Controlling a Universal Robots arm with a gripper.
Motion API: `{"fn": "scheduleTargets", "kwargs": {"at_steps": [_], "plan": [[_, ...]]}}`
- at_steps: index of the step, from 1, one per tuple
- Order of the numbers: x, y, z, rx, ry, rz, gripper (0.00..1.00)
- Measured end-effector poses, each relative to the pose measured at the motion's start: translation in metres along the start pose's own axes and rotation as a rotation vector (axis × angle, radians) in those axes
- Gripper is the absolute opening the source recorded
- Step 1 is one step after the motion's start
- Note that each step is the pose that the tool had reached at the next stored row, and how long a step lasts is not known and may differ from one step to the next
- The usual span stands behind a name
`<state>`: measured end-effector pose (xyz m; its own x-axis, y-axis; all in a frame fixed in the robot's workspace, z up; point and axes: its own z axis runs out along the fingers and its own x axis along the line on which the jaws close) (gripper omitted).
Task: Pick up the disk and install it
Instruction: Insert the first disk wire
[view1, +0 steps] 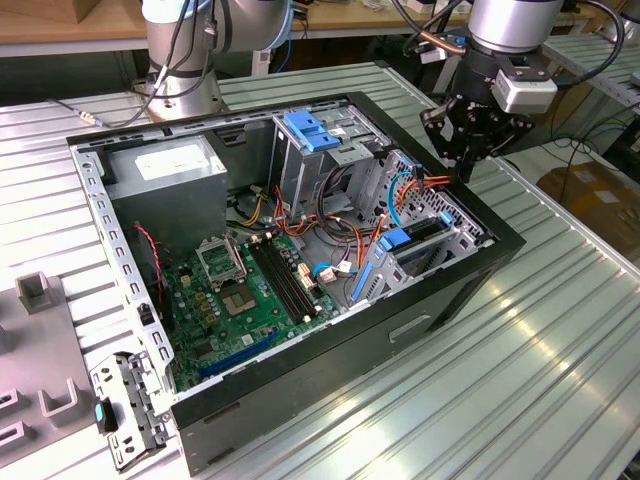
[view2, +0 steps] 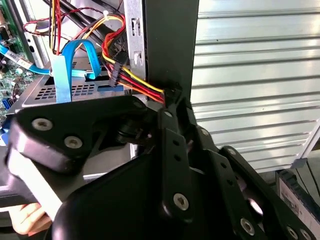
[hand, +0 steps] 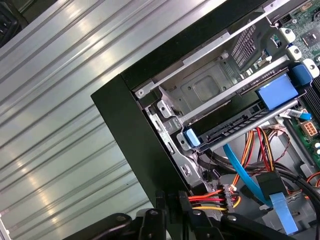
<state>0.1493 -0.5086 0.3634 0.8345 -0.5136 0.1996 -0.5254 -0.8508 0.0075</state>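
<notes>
Currently the gripper (view1: 466, 172) hangs over the middle of the edge of the open computer case (view1: 455, 290) on the exterior view's right, its tip just above the case rim near a bundle of red, yellow and orange wires (view1: 432, 181). The jaws are nearly closed; nothing is seen held between them. The disk (view1: 418, 237) sits inside the case in the drive cage just below the gripper, blue rails (view1: 396, 240) at its end. In the first wrist view it lies in the metal bay with blue clips (hand: 276, 91) at both ends. A blue ribbon cable (view2: 63, 75) runs close by. The case rests on a ribbed metal worktop (view1: 540, 370).
</notes>
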Motion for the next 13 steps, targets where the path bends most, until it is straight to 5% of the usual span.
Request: {"fn": "scheduleTargets", "kwargs": {"at_steps": [2,13], "plan": [[0.0007,0.0000,-0.0034,0.0000,0.0000,0.000,0.16],[-0.0044,0.0036,-0.0073,-0.0007,0.0003,0.000,0.16]]}}
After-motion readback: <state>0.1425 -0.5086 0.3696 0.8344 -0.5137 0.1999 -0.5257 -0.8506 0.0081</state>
